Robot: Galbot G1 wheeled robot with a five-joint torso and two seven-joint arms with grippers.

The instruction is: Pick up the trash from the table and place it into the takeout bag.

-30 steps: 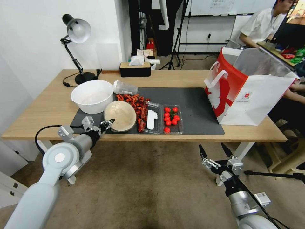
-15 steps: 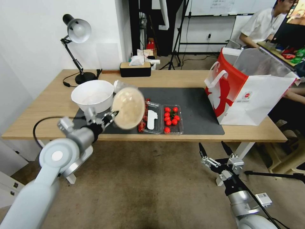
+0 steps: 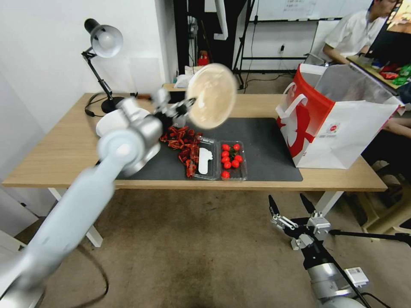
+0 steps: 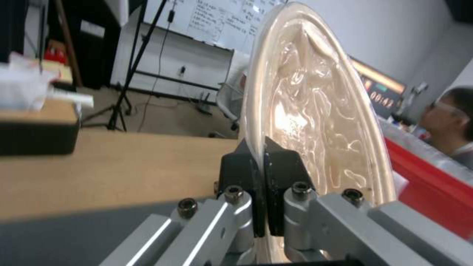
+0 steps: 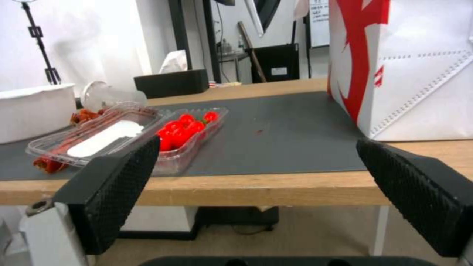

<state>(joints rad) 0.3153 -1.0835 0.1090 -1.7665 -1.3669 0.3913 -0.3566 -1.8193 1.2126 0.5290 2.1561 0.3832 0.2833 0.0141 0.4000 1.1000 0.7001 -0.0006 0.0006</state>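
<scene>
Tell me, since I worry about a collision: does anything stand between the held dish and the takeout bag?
Nothing visible does. The left gripper holds the beige dish by its rim, raised above the table. Between it and the open takeout bag is only air over bare mat.

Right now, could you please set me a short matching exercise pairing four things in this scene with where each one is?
Things:
1. round beige dish
2. takeout bag
3. right gripper
4. tray of tomatoes

Places:
A. open, below the table's front edge
B. on the dark mat
C. in the air, pinched by the left gripper
D. standing at the table's right end

Pairs: 1-C, 2-D, 3-A, 4-B
</scene>
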